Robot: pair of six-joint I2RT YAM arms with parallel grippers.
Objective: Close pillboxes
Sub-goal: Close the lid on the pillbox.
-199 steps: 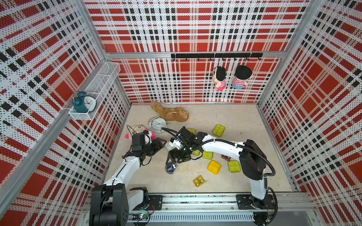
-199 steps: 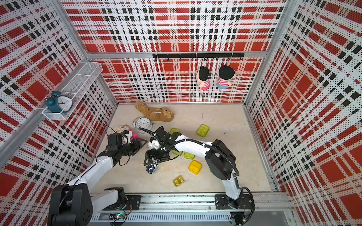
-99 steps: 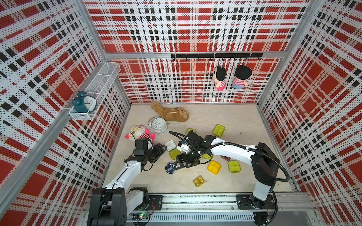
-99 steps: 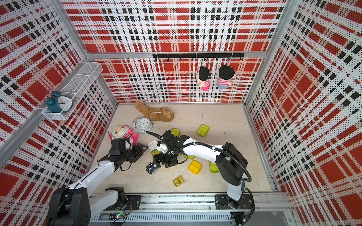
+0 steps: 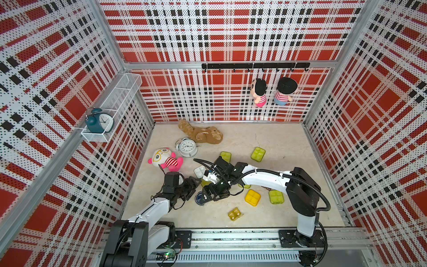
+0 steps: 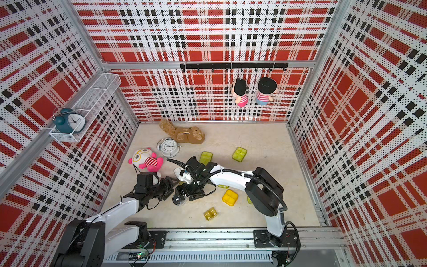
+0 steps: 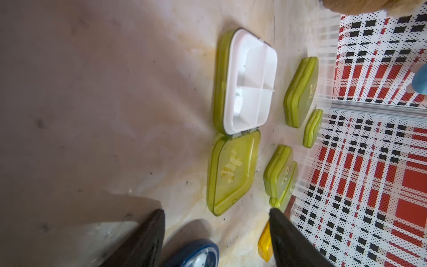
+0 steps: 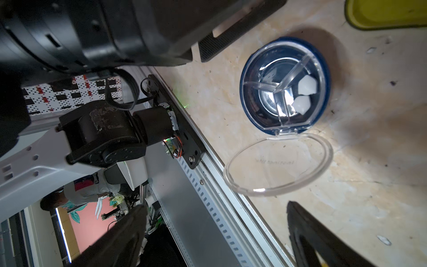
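A round navy pillbox point(image 8: 284, 85) lies open near the front, its clear lid point(image 8: 277, 164) flat on the floor. My right gripper point(image 8: 216, 205) hangs open just above that lid, holding nothing. Beside the navy pillbox point(image 5: 200, 198) my left gripper point(image 5: 191, 185) is also open and empty. In the left wrist view a lime pillbox stands open, white tray point(image 7: 249, 83) up and lid point(image 7: 233, 173) down. Closed lime pillboxes point(image 5: 226, 156) point(image 5: 258, 154) point(image 5: 276, 197), an orange-yellow one point(image 5: 252, 197) and a small amber one point(image 5: 235, 214) lie around.
A white alarm clock point(image 5: 186, 148), a pink plush point(image 5: 165, 159) and a brown plush point(image 5: 201, 134) lie at the back left. A wire shelf point(image 5: 111, 108) with a teal clock hangs on the left wall. The metal rail point(image 5: 231, 235) runs along the front edge.
Both grippers have drawn back toward the front. The right one left the open lime pillbox and now hangs over the navy one; the left one moved away from the pink plush.
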